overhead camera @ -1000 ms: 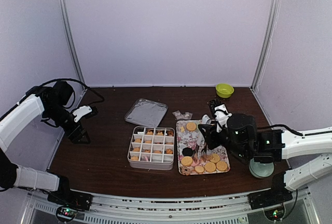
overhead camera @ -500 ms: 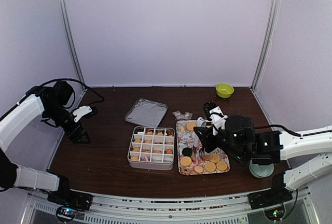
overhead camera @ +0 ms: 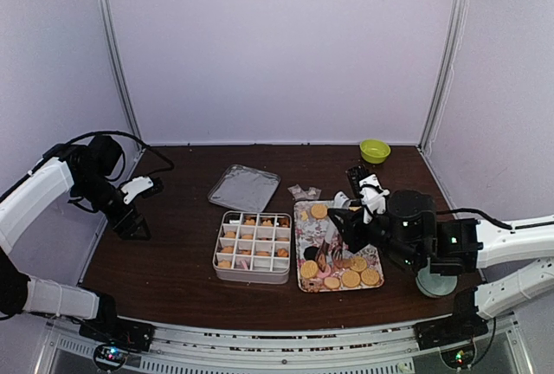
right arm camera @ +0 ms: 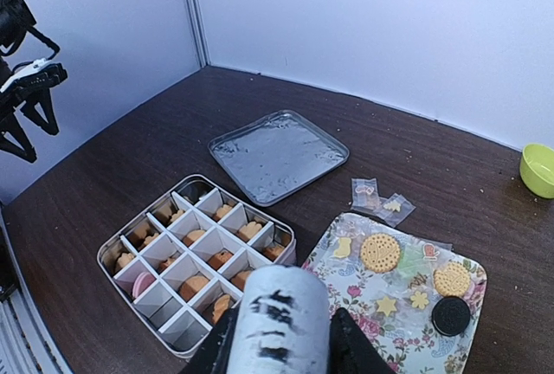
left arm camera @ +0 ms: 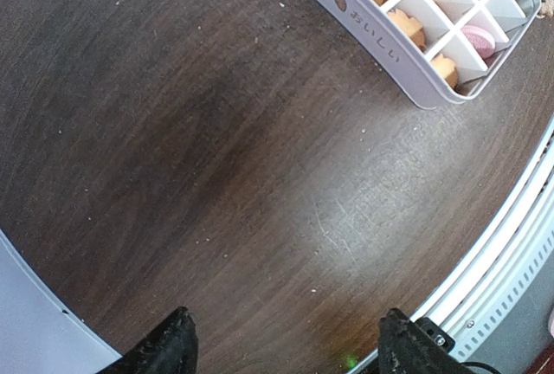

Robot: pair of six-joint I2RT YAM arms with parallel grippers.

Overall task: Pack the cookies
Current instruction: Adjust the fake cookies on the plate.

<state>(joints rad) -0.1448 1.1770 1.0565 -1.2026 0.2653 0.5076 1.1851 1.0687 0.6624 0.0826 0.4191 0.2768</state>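
Stage: mid-job, I reckon. Well past the start, not at the end.
Done: most cells of the divided box (overhead camera: 253, 246) hold golden cookies (right arm camera: 195, 286), w/ one pink in the box's near row.
Left to do: a few cells look bare. Loose cookies lie on the flowered tray (overhead camera: 305, 234), just right of the box: a row of golden ones along its near edge, two by its far edge, a dark one nr its left edge.
Lid (overhead camera: 244, 188): off, flat on the table (overhead camera: 182, 253) behind the box, toward the far edge. Closing up prob. comes last.
Right gripper (right arm camera: 281, 358): above the tray. My fingers pinch a white wrapped handle (right arm camera: 281, 309). Can't tell for sure what tool it belongs to, and I see no cookie in it.
Left gripper (left arm camera: 286, 348): my fingers spread wide, nothing betw. them, over bare wood nr the table's left edge, well apart from the box.
Surface: dark brown wood, scuffed, w/ pale specks. Metal rail (overhead camera: 277, 339) along the near edge.
Room: pale lilac-white panels on three sides, metal posts at the far corners.
Extras: small green bowl (overhead camera: 375, 150) at the table's far right corner, clear packets (overhead camera: 304, 192) betw. lid and tray.
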